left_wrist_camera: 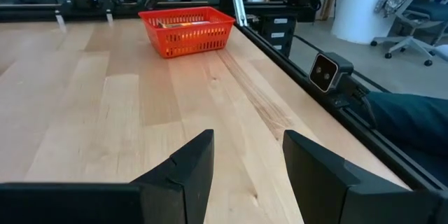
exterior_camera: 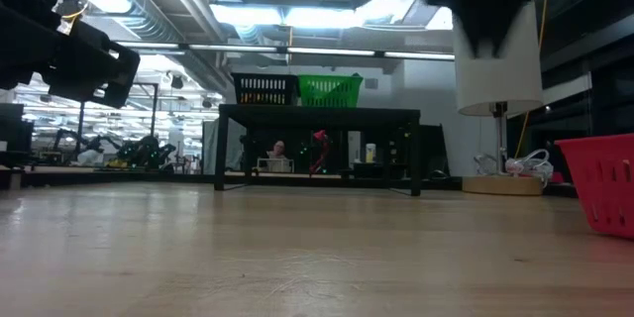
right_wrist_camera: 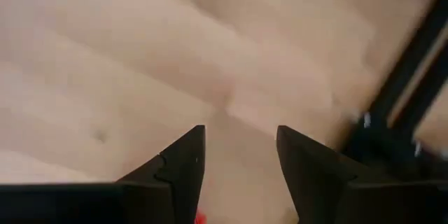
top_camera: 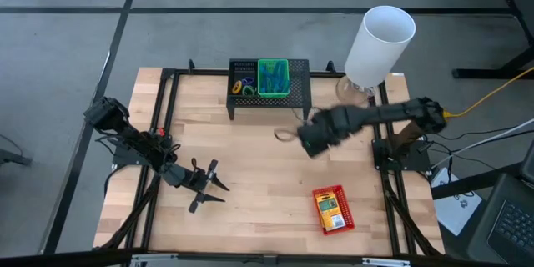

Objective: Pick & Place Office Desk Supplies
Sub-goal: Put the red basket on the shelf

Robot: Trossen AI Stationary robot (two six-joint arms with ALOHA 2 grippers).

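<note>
Progress looks partial: green basket (top_camera: 273,78) and black basket (top_camera: 243,78) sit on the stand (top_camera: 298,92) at upper centre, red basket (top_camera: 332,209) with a pack waits lower right on the tabletop (top_camera: 250,175). Left tool (top_camera: 209,186) and right tool (top_camera: 310,144) are open, empty. The small rings are hard to make out.

Red basket (exterior_camera: 601,180) cut off rightward

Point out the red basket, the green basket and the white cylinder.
red basket (top_camera: 332,209): high view, on the yellow pack lying inside it.
green basket (top_camera: 273,78): high view, on its inside, where blue bands lie.
white cylinder (top_camera: 377,47): high view, on its outer side wall.
</note>
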